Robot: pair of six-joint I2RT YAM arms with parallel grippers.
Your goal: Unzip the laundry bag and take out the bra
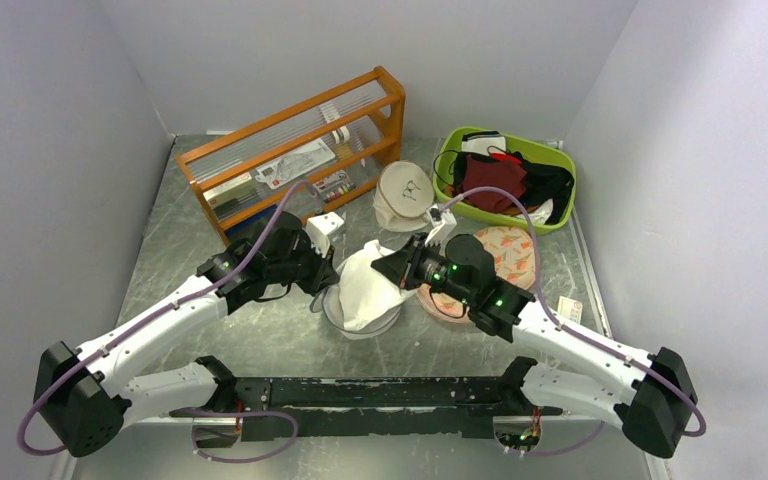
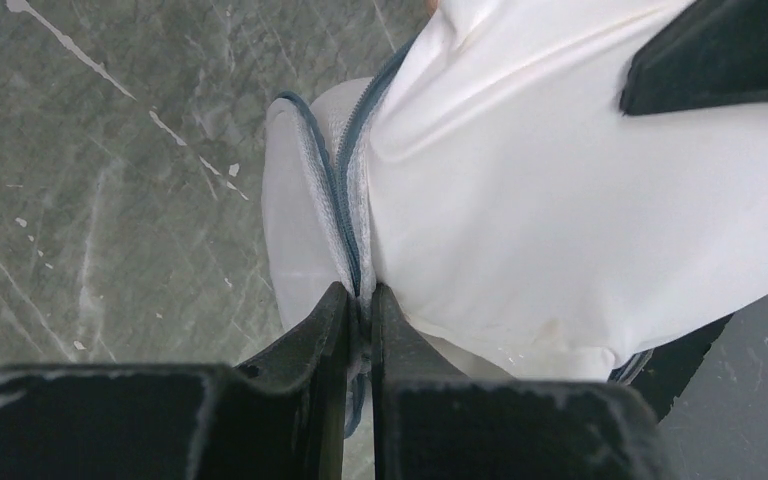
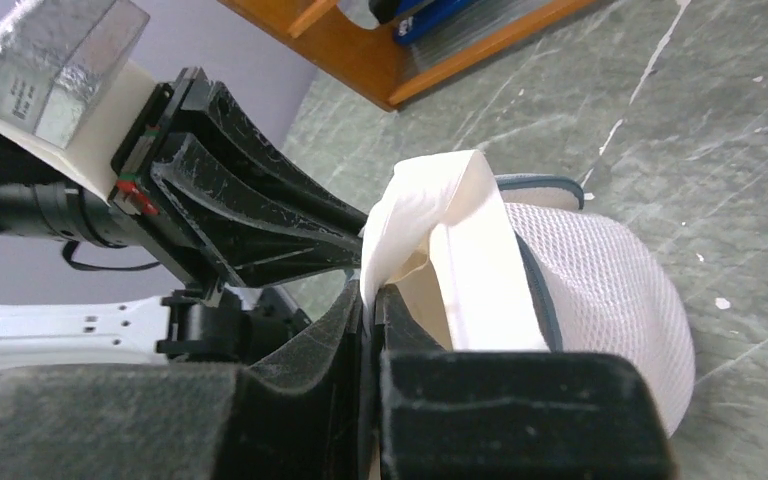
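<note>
While both arms meet over the surface [image 1: 175, 250], the laundry bag [image 1: 365, 300] sits between them, pinched from either side. The left gripper [image 2: 360, 295] has its jaws closed tight on the bag's grey-blue zip edge [image 2: 348, 200], which runs straight away from the jaw tips. The right gripper [image 3: 368, 295] has its jaws clamped on a fold of smooth white fabric [image 3: 440, 215] that rises just above them, with the mesh dome of the bag to their right.

No dark red shows inside or beside the bag in either wrist view, though most of its interior is hidden. The only dark red garment visible, which I take for the bra [image 1: 490, 178], lies in the green basket [image 1: 532, 146], well beyond the right jaws and apart from both grippers.

By my reading, the step in hand is working the bag's opening, with removal possibly already done. The next move calls for opening the left jaws and then the right, so that both let go of the bag.
</note>
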